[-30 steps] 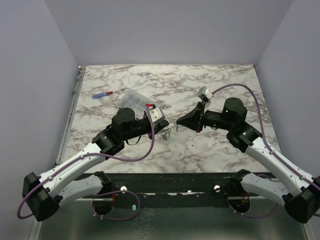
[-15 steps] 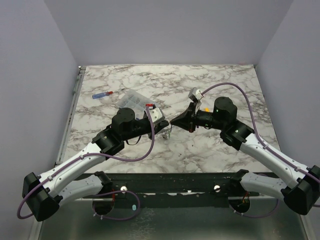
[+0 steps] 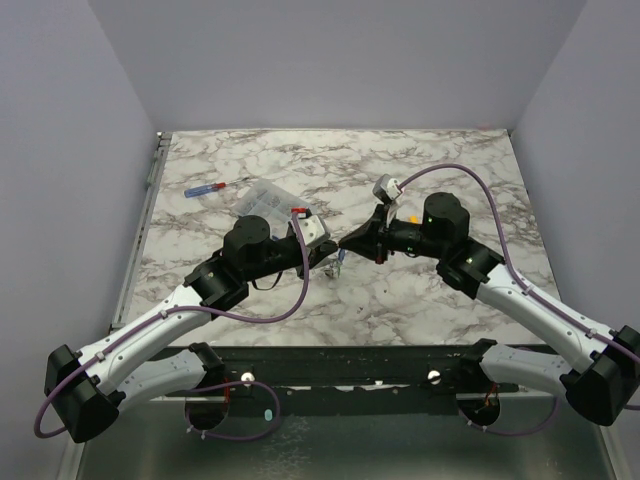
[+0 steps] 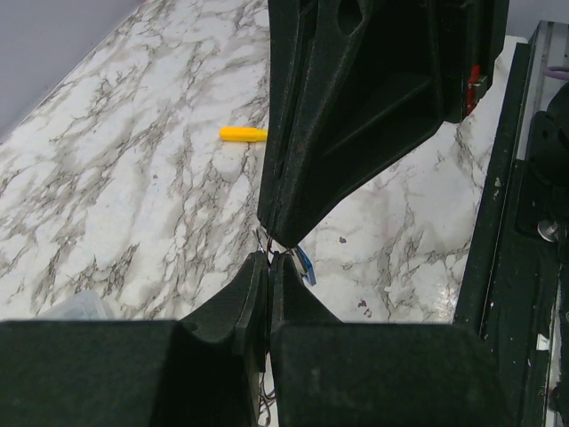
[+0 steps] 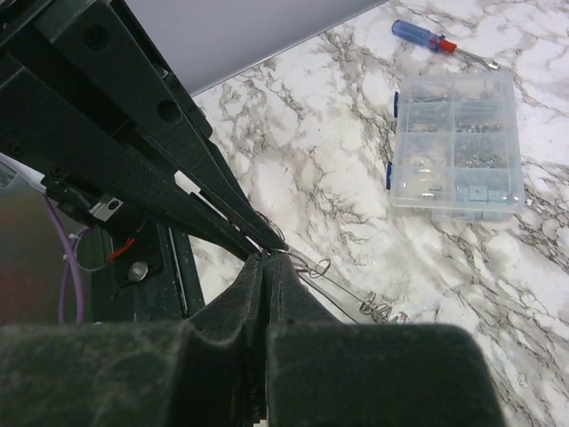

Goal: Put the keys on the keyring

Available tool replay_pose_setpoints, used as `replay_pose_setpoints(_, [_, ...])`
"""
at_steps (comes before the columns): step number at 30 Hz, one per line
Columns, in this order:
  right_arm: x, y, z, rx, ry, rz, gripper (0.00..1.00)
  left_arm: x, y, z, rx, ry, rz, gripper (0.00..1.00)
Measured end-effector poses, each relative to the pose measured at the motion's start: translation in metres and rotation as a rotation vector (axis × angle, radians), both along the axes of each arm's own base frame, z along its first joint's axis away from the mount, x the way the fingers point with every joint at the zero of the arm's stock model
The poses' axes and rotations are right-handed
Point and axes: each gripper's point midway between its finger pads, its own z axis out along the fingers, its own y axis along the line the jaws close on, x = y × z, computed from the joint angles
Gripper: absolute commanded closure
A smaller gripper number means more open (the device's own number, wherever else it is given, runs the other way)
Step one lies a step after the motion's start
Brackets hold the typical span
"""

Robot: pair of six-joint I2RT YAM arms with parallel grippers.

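Marble-patterned tabletop (image 3: 450, 160) under lilac walls, and both arms are reaching in toward the middle, meeting nose to nose. Left claw (image 3: 333, 255) comes in from the left, its fingers pressed together, and from its own camera a thin loop of wire pokes out right at the tips: it's clamped on the keyring (image 5: 338, 286). More of that silver wire runs out from the pinch toward the near side in the right wrist view, ending in a little tangle of loops low over the marble. Right claw (image 3: 346, 243) is closed tight too, its point touching the left one's tips from the right; whether it has anything nipped in there, I can't tell. Just beside the meeting point hangs a blue key (image 4: 305, 265), small against the black fingers. Farther back on the marble lies a yellow-orange piece (image 4: 243, 134), well apart from the action. Over by the left arm sits the clear compartment box (image 5: 455, 147), lid shut, small parts in its cells, and beyond it the screwdriver (image 5: 422, 36) with its blue and red handle lies flat near the far left edge
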Motion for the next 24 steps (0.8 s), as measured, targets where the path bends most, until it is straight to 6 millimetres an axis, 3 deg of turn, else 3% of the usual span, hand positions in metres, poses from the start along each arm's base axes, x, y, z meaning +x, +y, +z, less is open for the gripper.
replay_pose_setpoints(24, [0.0054, 0.0005, 0.0007, -0.008, -0.017, -0.039, 0.99, 0.0003, 0.0002, 0.0001, 0.000, -0.001, 0.001, 1.00])
